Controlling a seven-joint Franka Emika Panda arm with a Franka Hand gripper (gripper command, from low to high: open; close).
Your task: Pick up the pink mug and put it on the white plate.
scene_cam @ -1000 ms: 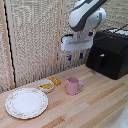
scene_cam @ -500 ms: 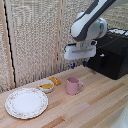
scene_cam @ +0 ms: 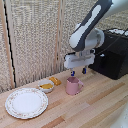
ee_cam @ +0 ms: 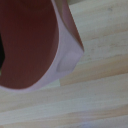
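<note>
While the wrist view is filling with blurred mug wall, the wooden tabletop there is still reading clearly.
Gripper (scene_cam: 78, 72): hovering just above the mug, fingertips spread apart, holding nothing.
Pink mug (scene_cam: 74, 86): standing upright on the wooden table (scene_cam: 100, 102), handle turned to the exterior view's right, dark inside.
White platter (scene_cam: 26, 102): lying apart, toward the exterior view's left.

So the mug (scene_cam: 74, 86) sits on the worktop (scene_cam: 95, 107) about mid-scene, with the end effector (scene_cam: 78, 72) hanging right above its rim. Off toward the exterior view's left there's the platter (scene_cam: 26, 103) nearer the front edge, and between it and the mug, a bit further back, a small bowl (scene_cam: 47, 86). A boxy appliance (scene_cam: 114, 59) stands at the back on the exterior view's right, behind the arm.
</note>
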